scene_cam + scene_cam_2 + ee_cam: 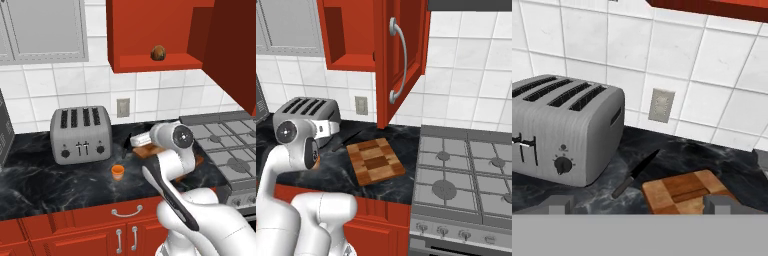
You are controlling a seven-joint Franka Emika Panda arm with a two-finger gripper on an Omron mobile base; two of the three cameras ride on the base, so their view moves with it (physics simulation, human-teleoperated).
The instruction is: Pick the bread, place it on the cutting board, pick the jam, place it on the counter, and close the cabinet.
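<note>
Bread high above the gripper

Toaster (80, 134) as landmark: jam (117, 172) sits just right-front of it, gripper (639, 206) spread wide and empty left of the cutting board (375, 161), bread (158, 52) up in the open cabinet (150, 62).

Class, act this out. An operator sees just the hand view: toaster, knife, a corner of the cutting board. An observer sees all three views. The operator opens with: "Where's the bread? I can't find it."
Observer: The bread sits on the shelf of the red cabinet, up above you.
Operator: Is that cabinet open?
Observer: Yes, its door is swung wide out over the counter.
Operator: And the jam?
Observer: The jam stands upright on the counter, in front of the toaster toward its right end, apart from the cutting board.
</note>
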